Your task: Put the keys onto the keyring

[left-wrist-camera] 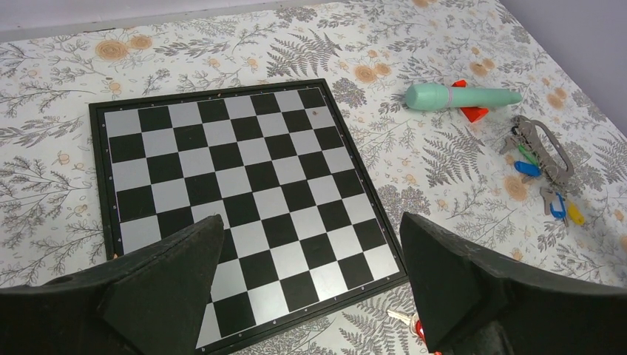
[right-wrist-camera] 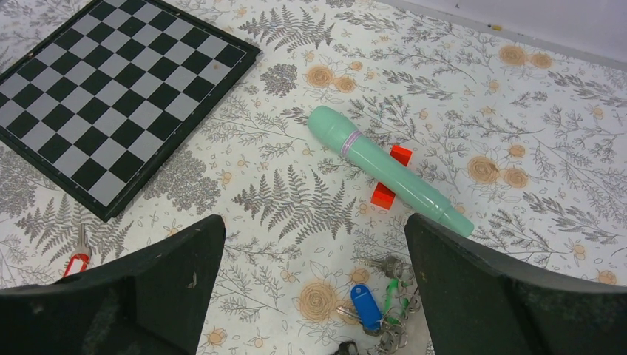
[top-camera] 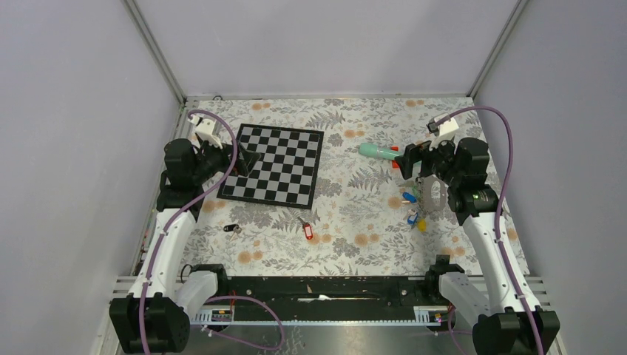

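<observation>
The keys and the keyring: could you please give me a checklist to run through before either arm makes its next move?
1. The left claw open and empty: ok, jaws wide above the chessboard.
2. The right claw open and empty: ok.
3. Loose keys located: ok, the red-tagged key and black-tagged key lie singly on the cloth, away from the keyring.
4. The keyring free of clutter: ok, the teal tube lies apart from it.
5. The blue, green and yellow keys at the keyring already threaded on: cannot tell.
</observation>
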Motion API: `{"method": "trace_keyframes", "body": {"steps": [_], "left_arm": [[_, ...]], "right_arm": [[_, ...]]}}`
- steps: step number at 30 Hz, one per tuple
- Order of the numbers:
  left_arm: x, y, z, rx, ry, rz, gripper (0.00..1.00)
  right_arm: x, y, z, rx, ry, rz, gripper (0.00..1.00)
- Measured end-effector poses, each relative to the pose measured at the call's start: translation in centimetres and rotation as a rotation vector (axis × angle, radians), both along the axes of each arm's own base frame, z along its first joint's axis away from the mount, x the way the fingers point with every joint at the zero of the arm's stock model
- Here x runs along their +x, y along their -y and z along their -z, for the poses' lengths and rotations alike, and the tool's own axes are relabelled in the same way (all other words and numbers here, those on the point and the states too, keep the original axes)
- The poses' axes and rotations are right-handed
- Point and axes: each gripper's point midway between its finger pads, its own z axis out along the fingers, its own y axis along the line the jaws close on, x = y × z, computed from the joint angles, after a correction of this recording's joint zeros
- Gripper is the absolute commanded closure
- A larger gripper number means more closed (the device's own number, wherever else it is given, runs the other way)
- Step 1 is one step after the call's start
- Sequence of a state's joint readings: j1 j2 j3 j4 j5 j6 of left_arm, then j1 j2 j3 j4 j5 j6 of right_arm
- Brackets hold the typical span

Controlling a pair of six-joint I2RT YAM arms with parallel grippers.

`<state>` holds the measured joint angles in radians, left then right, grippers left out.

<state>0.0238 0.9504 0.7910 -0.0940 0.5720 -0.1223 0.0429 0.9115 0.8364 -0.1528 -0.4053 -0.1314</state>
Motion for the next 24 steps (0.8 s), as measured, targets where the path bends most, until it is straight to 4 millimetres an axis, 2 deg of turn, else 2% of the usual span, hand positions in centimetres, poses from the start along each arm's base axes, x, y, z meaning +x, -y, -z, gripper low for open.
{"method": "trace_keyframes", "body": {"steps": [4, 8, 14, 18, 21, 24], "left_arm": [[-0.1, 0.0, 0.4, 0.027, 0.002, 0.013, 0.01], [-0.6, 0.2, 1.0, 0.062, -0.005, 0.051, 0.01], [-0.8, 0.6, 0.8, 0.095, -0.021, 0.104, 0.01], [-0.5, 0.9, 1.3, 0.093, -0.052, 0.126, 0.01], [-0.3, 1.0, 2.6, 0.089, -0.102, 0.134, 0.01], [-0.2, 1.0, 3.8, 0.085, -0.150, 0.136, 0.01]], "right_arm": [[-0.2, 0.5, 0.4, -0.054, 0.003, 0.001, 0.01], [-1.2, 2.2, 2.0, -0.169, -0.039, 0.031, 0.01], [-4.9, 3.9, 5.8, -0.363, -0.190, -0.038, 0.01], [-6.9, 4.4, 7.5, -0.435, -0.262, -0.090, 0.01], [-7.2, 4.9, 8.4, -0.457, -0.283, -0.083, 0.01], [-6.5, 5.5, 9.4, -0.475, -0.317, -0.051, 0.01]]}}
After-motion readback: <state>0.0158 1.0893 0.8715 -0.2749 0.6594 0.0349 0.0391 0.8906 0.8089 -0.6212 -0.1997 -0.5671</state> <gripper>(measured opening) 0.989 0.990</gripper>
